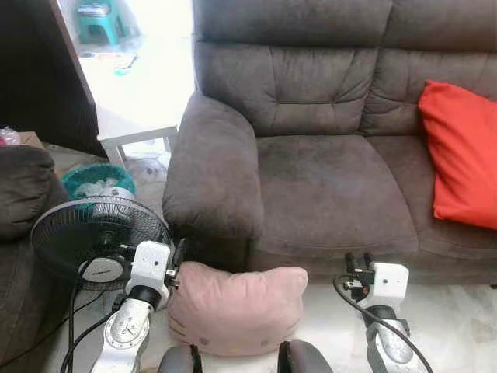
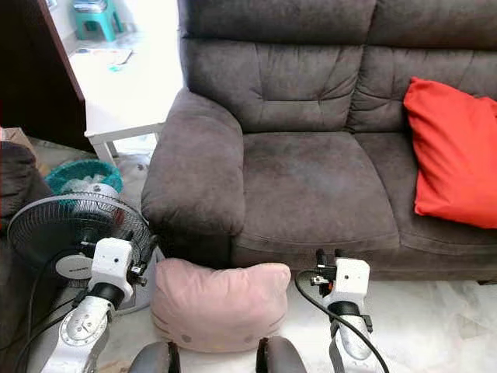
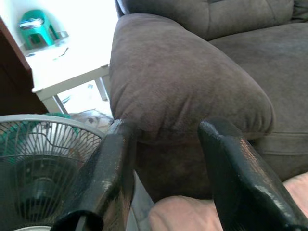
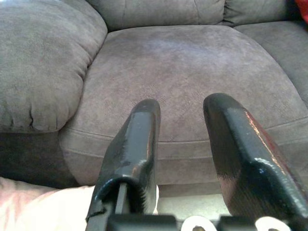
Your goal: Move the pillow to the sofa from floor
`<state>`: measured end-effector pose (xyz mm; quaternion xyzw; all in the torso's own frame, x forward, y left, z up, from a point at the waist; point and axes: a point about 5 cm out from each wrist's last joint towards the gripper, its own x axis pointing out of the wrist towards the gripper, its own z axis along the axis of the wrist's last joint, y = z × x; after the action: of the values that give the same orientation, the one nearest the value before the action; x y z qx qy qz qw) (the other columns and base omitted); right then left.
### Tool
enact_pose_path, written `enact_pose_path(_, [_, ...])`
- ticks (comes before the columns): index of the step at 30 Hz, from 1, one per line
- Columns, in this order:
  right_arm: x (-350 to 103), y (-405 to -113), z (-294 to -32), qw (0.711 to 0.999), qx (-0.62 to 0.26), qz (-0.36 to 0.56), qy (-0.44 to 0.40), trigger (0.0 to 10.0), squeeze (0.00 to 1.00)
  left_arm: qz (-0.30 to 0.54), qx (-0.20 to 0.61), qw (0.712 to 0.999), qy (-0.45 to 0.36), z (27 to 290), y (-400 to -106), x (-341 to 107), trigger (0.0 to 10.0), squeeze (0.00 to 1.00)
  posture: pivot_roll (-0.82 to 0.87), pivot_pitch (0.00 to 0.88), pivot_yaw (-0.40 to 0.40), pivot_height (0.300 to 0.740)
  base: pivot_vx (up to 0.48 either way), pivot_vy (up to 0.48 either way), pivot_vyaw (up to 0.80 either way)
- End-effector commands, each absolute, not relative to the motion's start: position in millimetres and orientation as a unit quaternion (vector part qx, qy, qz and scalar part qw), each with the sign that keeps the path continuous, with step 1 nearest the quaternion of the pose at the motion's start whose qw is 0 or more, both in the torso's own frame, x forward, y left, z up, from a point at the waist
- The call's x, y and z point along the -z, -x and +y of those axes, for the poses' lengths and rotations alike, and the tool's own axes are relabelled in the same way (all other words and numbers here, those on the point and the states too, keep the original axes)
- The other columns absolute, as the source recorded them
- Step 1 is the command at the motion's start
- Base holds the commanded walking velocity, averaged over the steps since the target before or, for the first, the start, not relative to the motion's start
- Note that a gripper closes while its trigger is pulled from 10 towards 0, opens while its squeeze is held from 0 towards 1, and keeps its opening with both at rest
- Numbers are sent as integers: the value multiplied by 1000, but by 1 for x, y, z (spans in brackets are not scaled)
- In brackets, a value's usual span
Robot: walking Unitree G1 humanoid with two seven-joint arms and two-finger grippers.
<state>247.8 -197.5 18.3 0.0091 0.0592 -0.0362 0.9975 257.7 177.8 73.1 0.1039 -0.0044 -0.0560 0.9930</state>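
A pink cat-eared pillow (image 1: 237, 307) lies on the pale floor against the front of the grey sofa (image 1: 334, 186), below its left armrest (image 3: 183, 72). My left gripper (image 1: 179, 250) hovers at the pillow's left top corner, open, with nothing between its fingers (image 3: 115, 159); the pillow's pink edge (image 3: 183, 216) shows just beneath it. To the right of the pillow, my right gripper (image 1: 358, 259) is held in front of the seat cushion (image 4: 192, 62), open and empty, a short gap away from the pillow (image 4: 29, 202).
A red cushion (image 1: 462, 155) leans on the sofa's right seat. A black standing fan (image 1: 93, 237) is close by my left arm, its cables trailing on the floor. Behind it are a teal basket (image 1: 97, 180), a white low table (image 1: 132, 116) and a dark armchair (image 1: 19, 186).
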Motion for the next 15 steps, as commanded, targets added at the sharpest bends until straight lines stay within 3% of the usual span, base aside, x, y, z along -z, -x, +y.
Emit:
enact_pose_path(1, [-18, -248, -198, 997, 37, 60, -9, 10000, 0, -11, 54, 993, -107, 178, -259, -77, 10000, 0, 91, 13, -33, 615, 262, 0, 0])
enact_pose_path(15, [-17, -248, -198, 997, 36, 63, -9, 10000, 0, -13, 46, 993, -109, 179, -259, -78, 10000, 0, 87, 25, -33, 615, 303, 0, 0])
